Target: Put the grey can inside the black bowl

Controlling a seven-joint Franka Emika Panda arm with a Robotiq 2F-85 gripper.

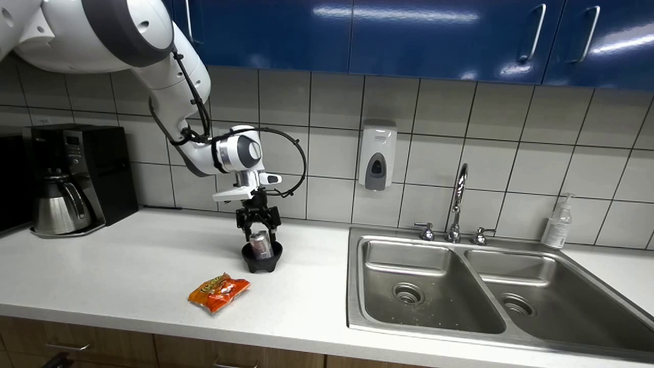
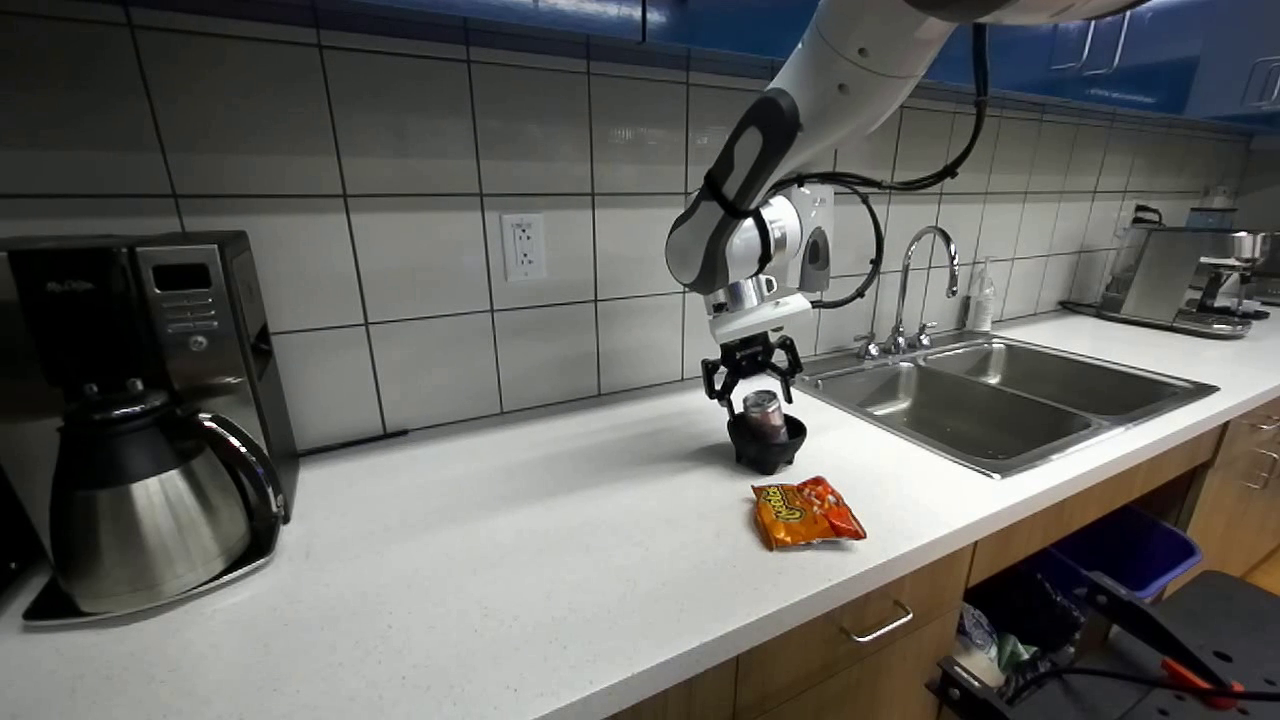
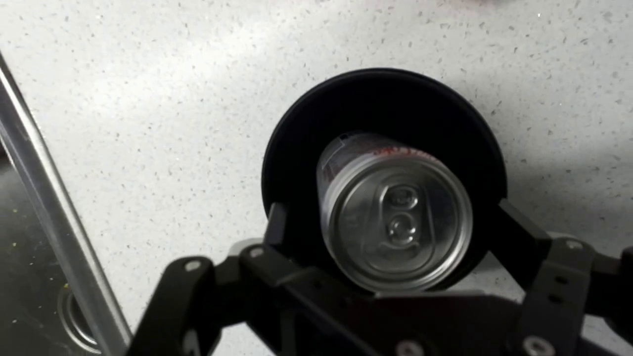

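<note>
Fingers [image 3: 276, 225], wrist view: spread wide, one per side, and we can see a gap to the grey can [image 3: 399, 225] on both, so yeah, nothing's gripped.
Can, wrist view: inside the black bowl [image 3: 376, 104], lid facing up at us, smack between the fingers. Whether the tips touch the rim, we can't tell.
Long axis, in an exterior view: steep but leaning, not upright. Its top end pokes above the rim, between the tips of the gripper [image 1: 261, 237], with the rest below them. An orange snack packet [image 1: 218, 292] lies near the bowl, not touching.
Bowl, in an exterior view: standing on the counter [image 2: 500, 560] with the can tilted inside it, and the sink [image 2: 985, 415] apart from both.
Can-in-bowl job: looks basically done to us; only backing off seems left.
Gap by the can: what the next move hangs on, so we'd lift slow and straight up, fingers this wide.
Lean: our one worry; if a finger snags can or rim, the bowl could tip.
</note>
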